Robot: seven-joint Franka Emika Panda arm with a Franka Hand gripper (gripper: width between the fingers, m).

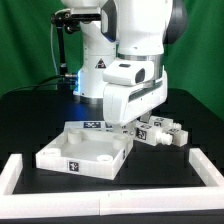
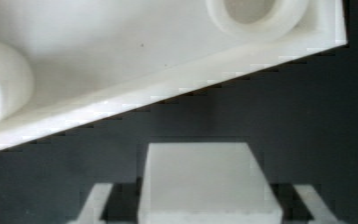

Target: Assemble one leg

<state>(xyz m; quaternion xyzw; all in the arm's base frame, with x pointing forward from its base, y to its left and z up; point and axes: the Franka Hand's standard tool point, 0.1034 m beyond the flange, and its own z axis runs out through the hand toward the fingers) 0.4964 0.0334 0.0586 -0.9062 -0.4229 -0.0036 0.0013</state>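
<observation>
In the wrist view a white leg [image 2: 201, 185] lies between my two fingers [image 2: 105, 205], with only a thin black strip between it and each finger. My gripper [image 2: 202, 208] looks shut on it, just beside the edge of the large white tray-like panel [image 2: 140, 70], which has round holes in it. In the exterior view the gripper [image 1: 134, 124] is low at the panel's [image 1: 75, 150] right corner, and the wrist mostly hides its fingers. Several other white tagged legs [image 1: 166, 131] lie close by on the exterior view's right.
A low white wall [image 1: 20, 172] runs along the front and both sides of the black table. A dark stand rises at the back on the exterior view's left, beside the arm's white base [image 1: 98, 70] with its blue light.
</observation>
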